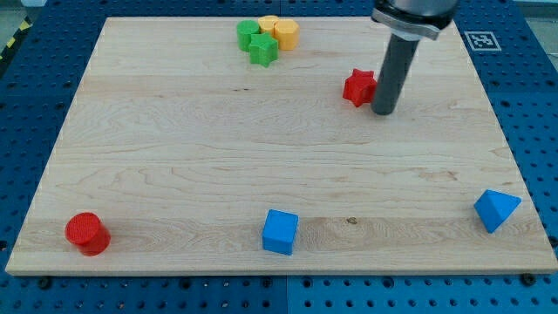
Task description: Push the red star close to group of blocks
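Observation:
The red star (357, 87) lies on the wooden board at the view's upper right. My tip (383, 111) stands just to the star's right and slightly below it, touching or nearly touching its right edge. A tight group of blocks sits at the view's top centre: a green cylinder-like block (248, 34), a green star (263, 51), a yellow heart-like block (268, 23) and a yellow hexagon (286, 35). The group is to the star's upper left, about a hundred pixels away.
A red cylinder (87, 233) stands at the view's bottom left. A blue cube (280, 231) sits at bottom centre. A blue triangular block (496, 209) lies at bottom right. The board's edge (279, 275) borders a blue perforated table.

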### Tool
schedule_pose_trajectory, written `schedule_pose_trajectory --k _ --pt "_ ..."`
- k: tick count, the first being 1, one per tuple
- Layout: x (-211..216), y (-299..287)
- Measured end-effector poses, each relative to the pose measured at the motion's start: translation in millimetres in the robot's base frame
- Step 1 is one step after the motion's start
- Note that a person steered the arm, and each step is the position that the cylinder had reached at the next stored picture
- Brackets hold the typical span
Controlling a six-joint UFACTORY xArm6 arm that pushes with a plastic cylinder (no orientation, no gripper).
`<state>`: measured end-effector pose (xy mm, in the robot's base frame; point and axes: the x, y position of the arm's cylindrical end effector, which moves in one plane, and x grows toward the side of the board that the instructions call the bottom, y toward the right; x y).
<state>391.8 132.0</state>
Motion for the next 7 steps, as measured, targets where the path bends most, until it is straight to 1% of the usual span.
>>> schedule_pose_trajectory --k 4,5,6,7 --pt "-104.4 -70.9" --pt "-119.0 -79.0" --pt "-119.5 -79.0" --pt "-109.1 -78.9"
